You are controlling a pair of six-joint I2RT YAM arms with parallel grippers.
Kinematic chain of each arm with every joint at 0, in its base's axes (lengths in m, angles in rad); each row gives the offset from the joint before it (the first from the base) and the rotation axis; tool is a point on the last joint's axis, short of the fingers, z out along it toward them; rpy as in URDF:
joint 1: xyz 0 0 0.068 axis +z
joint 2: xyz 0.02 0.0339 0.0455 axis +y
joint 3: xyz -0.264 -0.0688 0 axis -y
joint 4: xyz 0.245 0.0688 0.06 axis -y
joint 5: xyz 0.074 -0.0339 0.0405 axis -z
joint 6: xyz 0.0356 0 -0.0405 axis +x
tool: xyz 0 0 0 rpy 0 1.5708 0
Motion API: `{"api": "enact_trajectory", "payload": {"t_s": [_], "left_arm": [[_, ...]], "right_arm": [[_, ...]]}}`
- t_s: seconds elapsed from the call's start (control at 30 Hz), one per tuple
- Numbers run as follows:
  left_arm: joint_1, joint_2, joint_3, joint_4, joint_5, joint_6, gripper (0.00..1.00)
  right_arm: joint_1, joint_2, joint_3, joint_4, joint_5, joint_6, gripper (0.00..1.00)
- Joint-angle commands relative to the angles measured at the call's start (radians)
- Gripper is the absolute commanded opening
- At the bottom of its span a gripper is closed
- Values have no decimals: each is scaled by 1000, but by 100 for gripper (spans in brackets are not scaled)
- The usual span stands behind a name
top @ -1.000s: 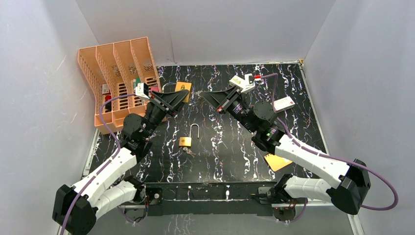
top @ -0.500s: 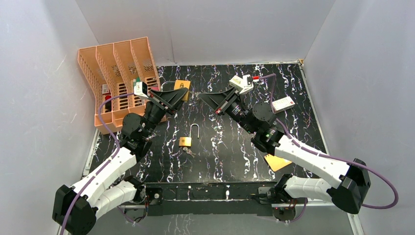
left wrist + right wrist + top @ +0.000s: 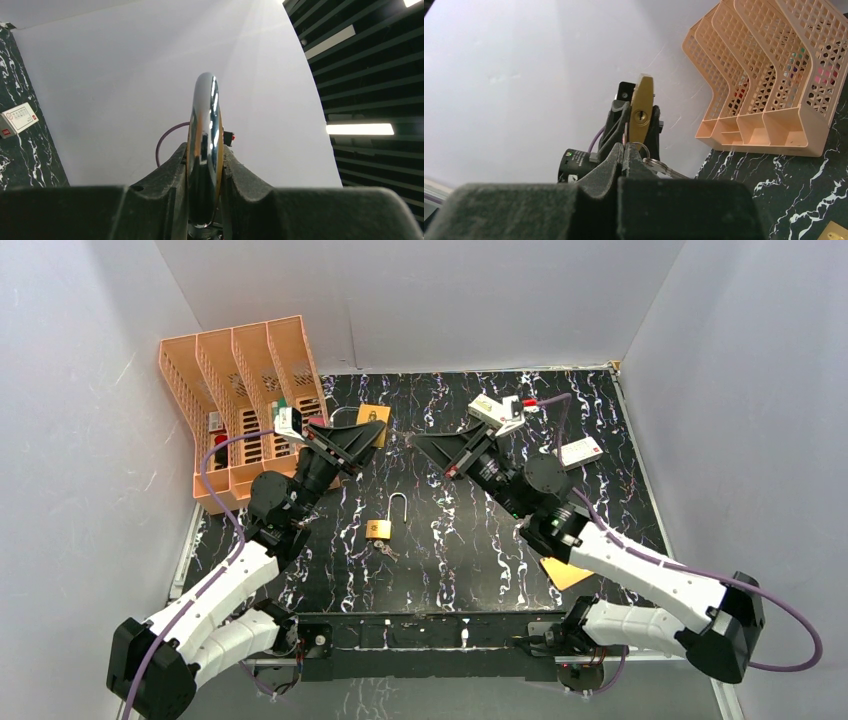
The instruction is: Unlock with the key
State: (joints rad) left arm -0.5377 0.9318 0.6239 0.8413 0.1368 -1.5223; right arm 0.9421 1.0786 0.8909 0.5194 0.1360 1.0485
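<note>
A brass padlock (image 3: pixel 372 417) is clamped in my left gripper (image 3: pixel 377 430) above the back left of the table. In the left wrist view its steel shackle (image 3: pixel 204 115) stands edge-on between the shut fingers of that gripper (image 3: pixel 204 152). My right gripper (image 3: pixel 422 439) is shut on the key, just right of the padlock with a small gap. In the right wrist view the key ring and a spare key (image 3: pixel 659 165) hang beside the right gripper (image 3: pixel 623 145). The padlock's keyhole face (image 3: pixel 642 116) is just beyond the fingertips. The gripped key's blade is mostly hidden.
A second brass padlock (image 3: pixel 379 529) lies mid-table with its shackle open, and small keys (image 3: pixel 386 550) lie beside it. An orange mesh file rack (image 3: pixel 235 400) stands at the back left. A white box (image 3: pixel 580 452) and a yellow card (image 3: pixel 566 571) lie on the right.
My right gripper moved left toward the padlock, then drew back a little to the right. My left gripper rose slightly with the padlock, then held still.
</note>
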Motion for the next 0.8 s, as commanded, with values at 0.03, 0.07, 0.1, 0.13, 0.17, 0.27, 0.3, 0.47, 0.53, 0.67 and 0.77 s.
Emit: {"api": "enact_trajectory", "payload": {"t_s": [0.03, 0.07, 0.1, 0.13, 0.17, 0.27, 0.3, 0.47, 0.53, 0.67, 0.77], "left_arm": [[-5, -42, 38, 100, 75, 2, 0], [-5, -38, 43, 103, 99, 3, 0], [-5, -32, 47, 111, 127, 4, 0], [-5, -25, 51, 122, 153, 2, 0], [-5, -17, 57, 129, 183, 2, 0], [-5, 16, 72, 168, 267, -20, 0], [-5, 35, 75, 200, 289, -36, 0], [-9, 157, 103, 366, 396, -131, 0], [-14, 187, 120, 390, 419, -136, 0], [-21, 195, 109, 392, 382, -126, 0], [-24, 191, 92, 392, 345, -115, 0]], "right_arm": [[10, -118, -11, -12, 5, -56, 0], [10, -136, -15, -28, -10, -68, 0], [8, -157, -20, -45, -23, -85, 0], [9, -184, -22, -68, -37, -103, 0], [9, -209, -24, -94, -48, -125, 0], [10, -279, -20, -194, -48, -181, 0], [8, -302, -27, -213, -38, -191, 0], [10, -338, -77, -207, -28, -182, 0], [11, -338, -95, -190, -25, -167, 0], [9, -357, -127, -174, 27, -164, 0], [11, -360, -140, -170, 62, -158, 0]]}}
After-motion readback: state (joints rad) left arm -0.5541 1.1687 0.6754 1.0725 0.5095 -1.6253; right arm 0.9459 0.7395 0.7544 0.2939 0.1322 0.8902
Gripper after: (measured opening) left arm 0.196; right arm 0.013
